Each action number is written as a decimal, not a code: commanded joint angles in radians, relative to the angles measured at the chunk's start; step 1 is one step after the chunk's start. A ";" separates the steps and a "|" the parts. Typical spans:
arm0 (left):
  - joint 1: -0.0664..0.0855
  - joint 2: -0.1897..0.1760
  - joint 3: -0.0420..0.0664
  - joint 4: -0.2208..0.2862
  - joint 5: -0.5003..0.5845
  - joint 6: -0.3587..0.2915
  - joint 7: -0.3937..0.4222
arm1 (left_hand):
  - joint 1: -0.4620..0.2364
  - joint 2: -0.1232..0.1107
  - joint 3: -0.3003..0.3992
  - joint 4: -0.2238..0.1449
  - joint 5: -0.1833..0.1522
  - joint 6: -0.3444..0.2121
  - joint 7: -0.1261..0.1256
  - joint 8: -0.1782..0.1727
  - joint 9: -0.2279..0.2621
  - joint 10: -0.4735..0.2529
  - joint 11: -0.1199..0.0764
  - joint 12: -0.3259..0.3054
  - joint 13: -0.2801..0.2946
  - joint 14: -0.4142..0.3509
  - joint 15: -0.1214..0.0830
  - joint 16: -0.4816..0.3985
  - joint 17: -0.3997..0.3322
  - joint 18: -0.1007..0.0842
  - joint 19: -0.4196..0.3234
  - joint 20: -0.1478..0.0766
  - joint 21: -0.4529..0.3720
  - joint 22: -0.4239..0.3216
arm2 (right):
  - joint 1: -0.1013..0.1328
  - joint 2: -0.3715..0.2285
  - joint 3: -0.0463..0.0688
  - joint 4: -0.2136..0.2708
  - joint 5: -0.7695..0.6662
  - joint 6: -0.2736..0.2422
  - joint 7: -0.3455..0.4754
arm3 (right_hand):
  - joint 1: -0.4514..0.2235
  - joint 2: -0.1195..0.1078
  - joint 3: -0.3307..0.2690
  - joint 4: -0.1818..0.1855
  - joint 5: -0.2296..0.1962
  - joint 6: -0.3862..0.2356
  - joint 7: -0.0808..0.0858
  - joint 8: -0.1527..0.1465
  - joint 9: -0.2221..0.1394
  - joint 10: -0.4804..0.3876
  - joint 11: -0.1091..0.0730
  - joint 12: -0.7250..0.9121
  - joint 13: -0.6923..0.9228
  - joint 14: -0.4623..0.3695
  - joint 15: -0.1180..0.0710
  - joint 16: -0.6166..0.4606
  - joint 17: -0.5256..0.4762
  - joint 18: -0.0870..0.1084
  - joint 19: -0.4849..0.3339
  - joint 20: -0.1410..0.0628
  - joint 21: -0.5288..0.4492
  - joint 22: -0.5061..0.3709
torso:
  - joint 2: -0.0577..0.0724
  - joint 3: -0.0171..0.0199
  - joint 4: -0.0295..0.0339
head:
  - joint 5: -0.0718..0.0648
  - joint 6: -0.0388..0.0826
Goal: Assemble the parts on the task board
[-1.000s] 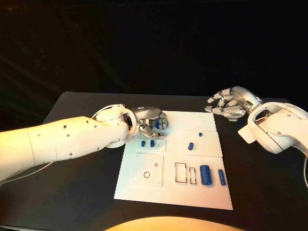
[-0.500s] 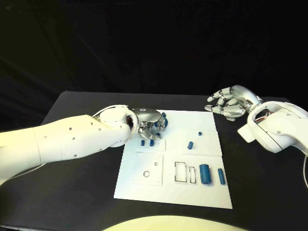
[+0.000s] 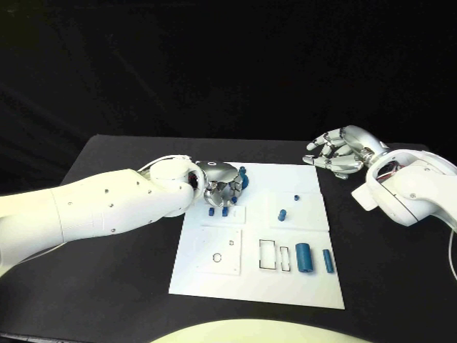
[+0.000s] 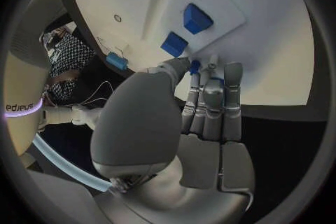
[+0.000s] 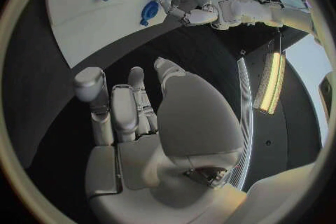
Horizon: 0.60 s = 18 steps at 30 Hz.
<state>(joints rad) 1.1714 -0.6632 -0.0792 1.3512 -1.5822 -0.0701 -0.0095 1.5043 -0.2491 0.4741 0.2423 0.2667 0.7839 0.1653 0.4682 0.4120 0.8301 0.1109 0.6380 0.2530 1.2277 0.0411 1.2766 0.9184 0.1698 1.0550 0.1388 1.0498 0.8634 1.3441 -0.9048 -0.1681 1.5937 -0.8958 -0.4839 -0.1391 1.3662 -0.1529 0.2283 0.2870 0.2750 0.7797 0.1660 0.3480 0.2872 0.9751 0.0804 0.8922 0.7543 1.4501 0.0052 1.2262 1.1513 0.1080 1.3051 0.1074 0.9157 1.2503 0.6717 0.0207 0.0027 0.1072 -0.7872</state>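
Observation:
The white task board lies in the middle of the black table. My left hand hovers over the board's far left corner and pinches a small blue part between thumb and fingers. Just below its fingertips two blue parts stand in a square panel, seen close as blocks. My right hand hangs off the board's far right corner over bare table, fingers loosely bent and holding nothing.
More blue parts lie on the board: a short peg, a tiny one, a large cylinder and a slimmer bar beside outlined slots. A panel with small holes sits near the left.
My left hand has shifted and turned slightly above the far left corner, keeping the blue part in its fingers. The right hand has stayed where it was.

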 commanded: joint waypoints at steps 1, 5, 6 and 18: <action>0.000 0.003 0.000 0.000 -0.013 0.003 -0.005 | 0.011 0.000 0.016 -0.003 -0.001 0.013 -0.002 -0.005 -0.006 0.014 -0.003 -0.006 -0.005 0.013 -0.002 0.015 0.012 -0.015 0.016 -0.002 0.020 0.023 | 0.000 0.000 0.000 0.003 -0.001 -0.001 0.015 | 0.000 -0.012 0.005 0.001 0.006 -0.004 0.004 0.006 -0.002 -0.006 0.003 -0.003 -0.001 -0.004 0.000 -0.002 -0.001 0.015 -0.007 0.002 -0.003 -0.001 | 0.000 0.0002 0.0002 | 0.000 -0.002; 0.000 0.004 0.000 -0.002 -0.013 -0.002 -0.005 | 0.008 -0.002 0.029 -0.008 -0.002 0.020 0.000 -0.011 -0.013 0.023 -0.003 -0.013 -0.013 0.021 -0.003 0.027 0.020 -0.018 0.024 -0.003 0.039 0.044 | 0.000 0.001 0.000 0.004 -0.001 0.000 0.015 | 0.000 -0.012 0.005 0.001 0.006 -0.004 0.004 0.006 -0.002 -0.006 0.003 -0.003 -0.001 -0.004 0.000 -0.002 -0.001 0.015 -0.007 0.002 -0.003 -0.001 | 0.000 0.0009 0.0007 | -0.001 -0.004; 0.000 0.005 0.000 -0.003 -0.013 -0.003 -0.005 | 0.007 -0.002 0.033 -0.010 -0.003 0.023 -0.001 -0.013 -0.015 0.027 -0.004 -0.015 -0.015 0.026 -0.003 0.032 0.025 -0.020 0.029 -0.003 0.048 0.054 | 0.000 0.001 0.000 0.004 -0.001 0.000 0.014 | -0.002 -0.012 0.006 0.001 0.006 -0.005 0.004 0.006 -0.002 -0.006 0.003 -0.005 -0.004 -0.004 0.000 -0.005 -0.002 0.016 -0.008 0.002 -0.008 -0.004 | 0.000 0.0001 0.0007 | -0.001 -0.005; 0.000 0.010 0.000 -0.005 0.002 -0.006 0.001 | 0.000 -0.001 0.056 -0.023 -0.004 0.033 0.001 -0.025 -0.026 0.041 -0.003 -0.035 -0.031 0.040 -0.003 0.052 0.039 -0.026 0.045 -0.004 0.081 0.093 | 0.000 0.001 0.000 0.003 -0.001 0.004 0.011 | -0.002 -0.012 0.006 0.001 0.006 -0.005 0.004 0.006 -0.002 -0.006 0.003 -0.005 -0.004 -0.004 0.000 -0.005 -0.002 0.016 -0.008 0.002 -0.008 -0.004 | -0.001 -0.0004 0.0006 | -0.005 -0.006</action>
<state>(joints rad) 1.1712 -0.6567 -0.0794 1.3448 -1.5862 -0.0722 -0.0135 1.5043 -0.2492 0.5246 0.2194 0.2667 0.8118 0.1660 0.4481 0.3869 0.8620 0.1073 0.6065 0.2229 1.2599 0.0375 1.3248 0.9561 0.1537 1.0937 0.1323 1.1271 0.9545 1.3441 -0.9045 -0.1680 1.5954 -0.8954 -0.4845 -0.1385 1.3662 -0.1529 0.2283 0.2870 0.2750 0.7782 0.1643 0.3480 0.2862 0.9754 0.0806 0.8922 0.7514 1.4502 0.0052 1.2262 1.1497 0.1081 1.3052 0.1075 0.9110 1.2475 0.6712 0.0203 0.0029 0.1035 -0.7927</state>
